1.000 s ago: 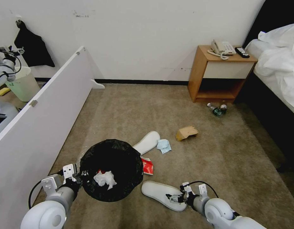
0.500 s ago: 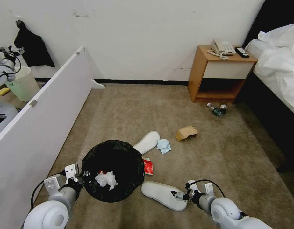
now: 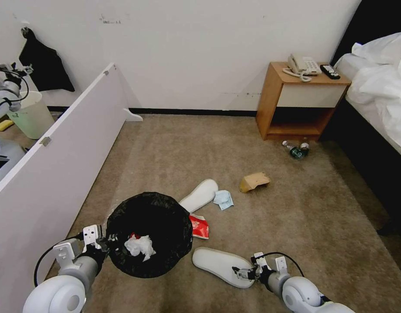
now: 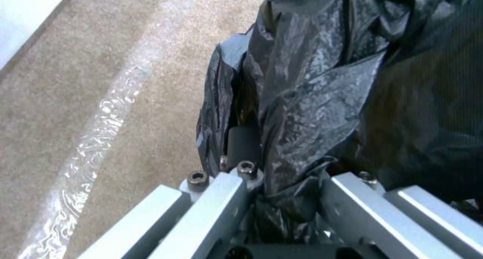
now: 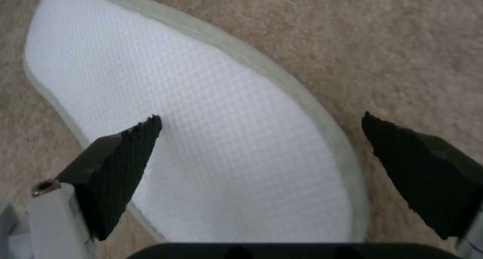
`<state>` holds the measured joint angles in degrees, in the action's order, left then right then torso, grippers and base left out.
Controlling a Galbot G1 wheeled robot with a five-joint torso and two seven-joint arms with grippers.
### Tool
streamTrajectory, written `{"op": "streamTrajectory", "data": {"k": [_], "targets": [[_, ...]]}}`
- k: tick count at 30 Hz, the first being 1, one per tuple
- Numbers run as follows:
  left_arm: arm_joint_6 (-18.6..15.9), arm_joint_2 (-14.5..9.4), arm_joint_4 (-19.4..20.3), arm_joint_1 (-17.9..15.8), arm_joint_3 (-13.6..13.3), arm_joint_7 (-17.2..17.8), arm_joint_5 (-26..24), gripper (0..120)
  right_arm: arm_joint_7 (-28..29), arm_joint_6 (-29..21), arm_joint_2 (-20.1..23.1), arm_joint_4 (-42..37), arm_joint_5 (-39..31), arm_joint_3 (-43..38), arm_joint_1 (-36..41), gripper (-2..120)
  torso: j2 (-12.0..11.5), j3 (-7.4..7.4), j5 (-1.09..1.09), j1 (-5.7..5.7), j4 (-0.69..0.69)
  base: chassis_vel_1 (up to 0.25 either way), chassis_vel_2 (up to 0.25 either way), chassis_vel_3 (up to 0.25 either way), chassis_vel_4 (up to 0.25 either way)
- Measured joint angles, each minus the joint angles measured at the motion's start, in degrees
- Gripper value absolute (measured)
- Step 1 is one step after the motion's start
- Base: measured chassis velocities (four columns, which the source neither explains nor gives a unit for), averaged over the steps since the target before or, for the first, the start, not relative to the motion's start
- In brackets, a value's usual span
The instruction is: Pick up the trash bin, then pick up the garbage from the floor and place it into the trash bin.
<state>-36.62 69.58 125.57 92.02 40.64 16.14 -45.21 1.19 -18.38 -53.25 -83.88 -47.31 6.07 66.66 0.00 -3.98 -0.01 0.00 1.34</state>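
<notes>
1. Head view, nearest zone: the left gripper [image 3: 105, 244] is clamped on the near-left rim of the trash bin [image 3: 159, 213]; the left wrist view shows its fingers [image 4: 241, 145] pinching the crinkly black bag [image 4: 322, 100] at that rim.
2. Trash bin contents: crumpled white tissue [image 3: 139, 246] and a red scrap lie inside, toward the left gripper.
3. The right gripper [image 3: 241, 273] sits at the near end of the near slipper [image 3: 220, 265], just right of the trash bin. The right wrist view shows its fingers [image 5: 126, 164] spread wide, one over the slipper's white surface [image 5: 201, 138], the other over the carpet [image 5: 413, 55] beside the slipper's edge.
4. A red packet [image 3: 198, 227] lies on the carpet, touching the trash bin's right side.
5. A second slipper [image 3: 200, 194] lies beyond the trash bin, its near end hidden by the rim; a light-blue cloth [image 3: 224, 199] lies against it.
6. A brown cardboard piece [image 3: 253, 181] lies farther right of the trash bin.
7. Plastic bottles [image 3: 296, 149] lie farthest from the trash bin, at the foot of the nightstand [image 3: 300, 101].
</notes>
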Motion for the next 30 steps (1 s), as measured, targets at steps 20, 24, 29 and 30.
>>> {"op": "streamTrajectory", "data": {"k": [20,24,29,30], "targets": [[0.48,-2.46,-1.45,-0.12,1.45,-0.54,-1.87,1,1.20,0.28,-5.50,3.76,0.48,4.56,-3.54,100,0.02,0.01,-0.05,0.00,0.03,0.000,0.000,0.000,0.000],[0.57,-2.58,-1.59,-0.16,1.52,-0.58,-1.97,1,1.88,0.32,-6.41,4.15,0.82,5.18,-4.00,92,0.02,0.02,-0.09,-0.01,0.04,0.000,0.000,0.000,0.000],[0.61,-2.66,-1.74,-0.44,1.43,-0.58,-2.09,1,2.48,0.15,-6.78,4.18,0.80,5.34,-4.20,83,0.02,0.02,-0.04,-0.01,0.01,0.000,0.000,0.000,0.000],[0.61,-2.66,-1.77,-0.52,1.36,-0.58,-2.10,1,2.49,0.08,-6.76,4.18,0.76,5.34,-4.20,81,0.03,0.02,-0.04,0.00,0.01,0.000,0.000,0.000,0.000]]}}
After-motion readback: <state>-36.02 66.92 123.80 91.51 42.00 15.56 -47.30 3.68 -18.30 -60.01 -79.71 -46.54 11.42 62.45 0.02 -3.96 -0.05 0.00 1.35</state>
